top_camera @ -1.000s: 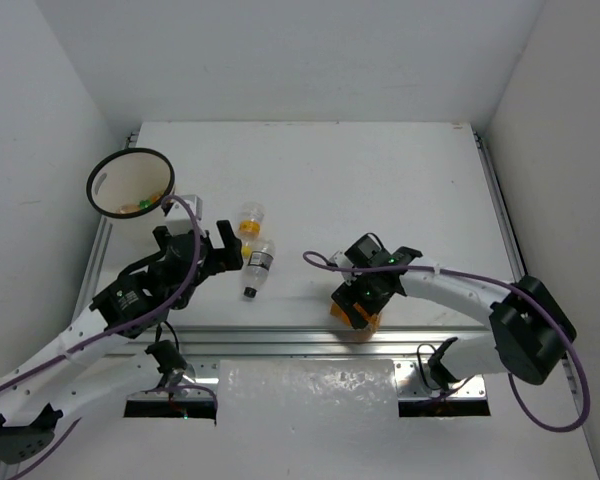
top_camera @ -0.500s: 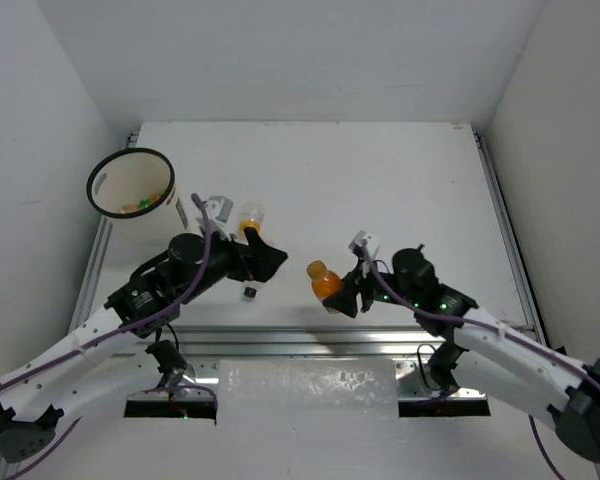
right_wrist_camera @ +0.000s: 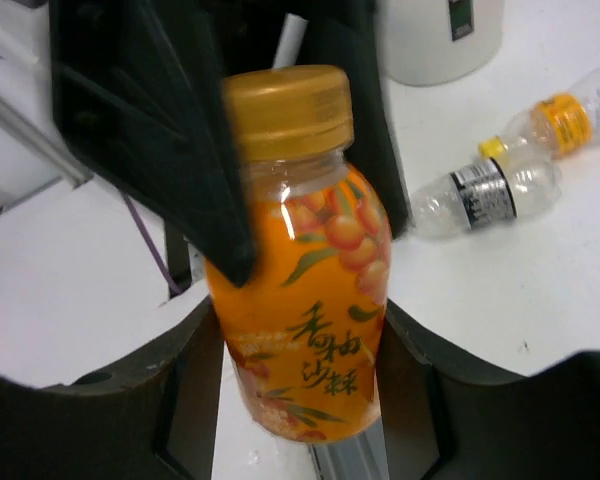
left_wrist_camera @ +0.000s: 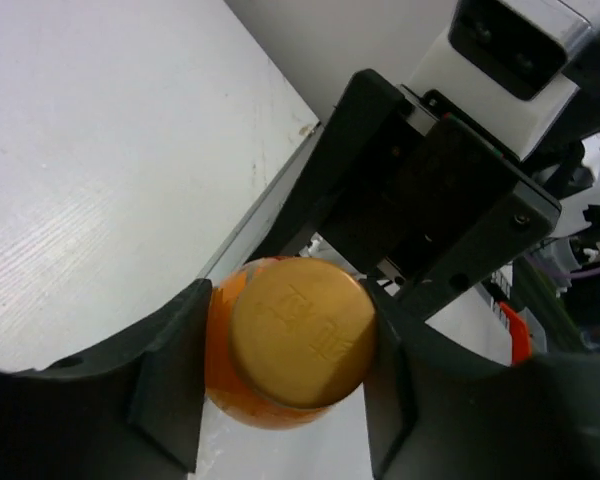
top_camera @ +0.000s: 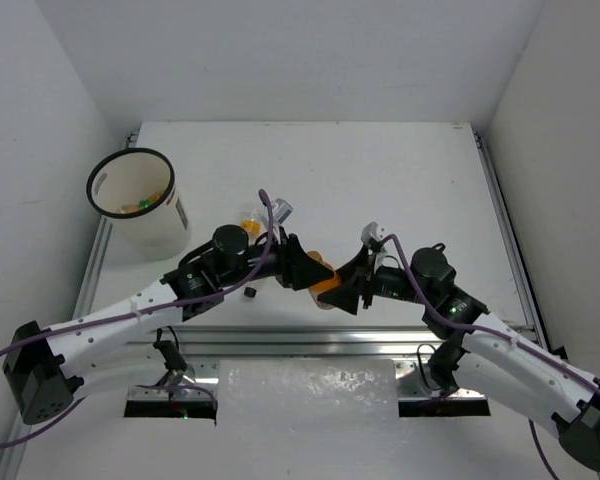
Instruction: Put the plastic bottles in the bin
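1. From above, you see the orange bottle point(top_camera: 323, 283) near-centre over the counter point(top_camera: 400, 180), with the left fingers point(top_camera: 296, 266) and right fingers point(top_camera: 351, 291) both clamped on it. The bin point(top_camera: 162, 230) stands far left.
2. Left wrist: your fingers point(left_wrist_camera: 170, 390) press both sides of the bottle.
3. Right wrist: your fingers point(right_wrist_camera: 195, 390) hug its body.

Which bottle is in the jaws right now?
The orange bottle with the gold cap: both arms' jaws close on it. The two clear bottles lie loose on the table.

Orange bottle point(right_wrist_camera: 300, 270) probably aloft; 2 clear bottles point(right_wrist_camera: 490, 190) near bin point(top_camera: 162, 228)
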{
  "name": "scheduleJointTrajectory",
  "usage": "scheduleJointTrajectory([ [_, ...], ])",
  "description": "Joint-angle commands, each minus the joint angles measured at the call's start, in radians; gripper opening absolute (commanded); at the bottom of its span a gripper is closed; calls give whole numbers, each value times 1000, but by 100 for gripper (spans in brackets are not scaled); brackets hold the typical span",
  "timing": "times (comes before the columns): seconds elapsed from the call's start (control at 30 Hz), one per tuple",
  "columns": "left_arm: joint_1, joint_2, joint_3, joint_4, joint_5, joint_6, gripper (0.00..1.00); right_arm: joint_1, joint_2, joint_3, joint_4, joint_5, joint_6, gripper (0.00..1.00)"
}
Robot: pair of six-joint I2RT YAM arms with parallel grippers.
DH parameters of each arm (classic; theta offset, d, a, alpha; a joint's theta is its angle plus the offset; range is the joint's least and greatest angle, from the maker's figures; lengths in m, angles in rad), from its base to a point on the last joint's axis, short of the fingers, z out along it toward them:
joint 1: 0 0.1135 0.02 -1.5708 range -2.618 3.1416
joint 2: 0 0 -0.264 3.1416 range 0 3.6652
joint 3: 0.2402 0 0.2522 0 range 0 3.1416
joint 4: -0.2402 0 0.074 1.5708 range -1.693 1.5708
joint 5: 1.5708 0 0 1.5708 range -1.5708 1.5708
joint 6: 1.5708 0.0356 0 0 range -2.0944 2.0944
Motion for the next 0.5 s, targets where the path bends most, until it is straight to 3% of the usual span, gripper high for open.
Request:
scheduleJointTrajectory([
  [0.0, -9, 16, 40, 5, 1, 27, 32, 4, -26, 68, 65, 15, 8, 3],
  [0.03, -9, 16, 49, -5, -14, 30, 17, 4, -24, 77, 53, 37, 5, 11],
  [0.07, -9, 12, 60, -22, -29, 33, 0, 6, -26, 77, 43, 45, 5, 37],
  [0.1, -9, 5, 71, -63, -48, 46, 0, 4, -26, 75, 40, 54, 7, 51],
  [0.17, -10, -12, 118, -105, -149, 56, 0, 4, -32, 68, 28, 81, 8, 99],
  [0.2, -7, -35, 138, -204, -202, 59, 0, 4, -46, 71, 4, 111, 8, 99],
  [0.23, -6, -44, 208, -261, -370, 59, 0, 4, -58, 84, -79, 159, 1, 99],
  [0.27, -4, -47, 260, -412, -482, 56, 0, 4, -72, 91, -125, 309, 1, 99],
  [0.3, 13, -47, 370, -489, -701, 48, 0, 4, -102, 103, -232, 406, 7, 99],
  [0.33, 34, -46, 429, -569, -796, 39, 0, 4, -118, 109, -298, 592, 36, 99],
  [0.37, 62, -38, 489, -708, -882, 18, 0, 4, -130, 111, -340, 673, 54, 99],
  [0.4, 152, -34, 597, -763, -998, 17, 0, 4, -142, 115, -413, 738, 72, 99],
  [0.47, 278, -1, 695, -886, -1069, 54, 0, 4, -133, 124, -461, 804, 97, 99],
])
